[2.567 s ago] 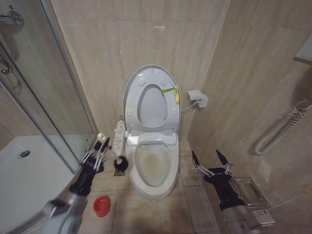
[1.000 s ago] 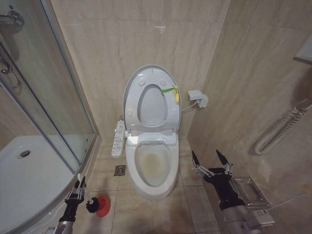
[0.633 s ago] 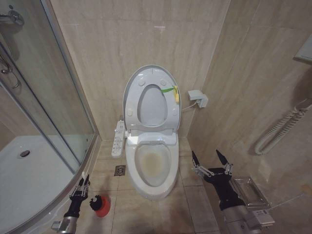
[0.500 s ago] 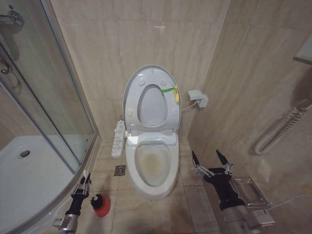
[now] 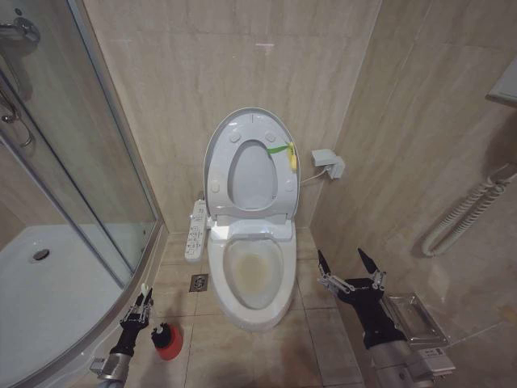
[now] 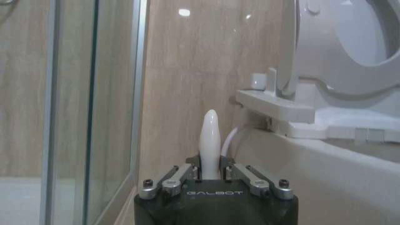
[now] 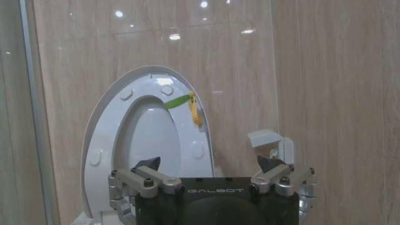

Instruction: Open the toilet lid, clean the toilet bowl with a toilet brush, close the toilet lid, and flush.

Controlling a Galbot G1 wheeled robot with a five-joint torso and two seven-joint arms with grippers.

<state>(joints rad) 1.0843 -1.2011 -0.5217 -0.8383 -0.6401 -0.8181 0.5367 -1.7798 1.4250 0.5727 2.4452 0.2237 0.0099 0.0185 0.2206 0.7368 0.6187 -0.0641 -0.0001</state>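
The toilet lid [image 5: 252,176] stands upright against the wall, with the seat ring [image 5: 220,166] and its green-yellow tag raised in front of it. Below them the toilet bowl [image 5: 254,273] lies uncovered, stained yellowish-brown inside. My left gripper [image 5: 142,308] is low by the shower edge, shut on the toilet brush's white handle [image 6: 210,140]. The brush's dark head [image 5: 158,332] sits tilted at the mouth of the red cup [image 5: 170,347]. My right gripper [image 5: 349,271] hangs open to the right of the bowl, holding nothing. The right wrist view shows that gripper [image 7: 208,164] facing the lid [image 7: 150,136].
A curved glass shower enclosure [image 5: 97,186] and white shower tray [image 5: 40,291] close off the left. A control panel [image 5: 196,229] juts from the bowl's left side, with a floor drain [image 5: 198,282] below it. A wall socket [image 5: 329,163] and a metal rack [image 5: 416,319] are on the right.
My left gripper has carried the brush down from beside the bowl's left rim to the red cup, where the head now sits. The right arm has not moved.
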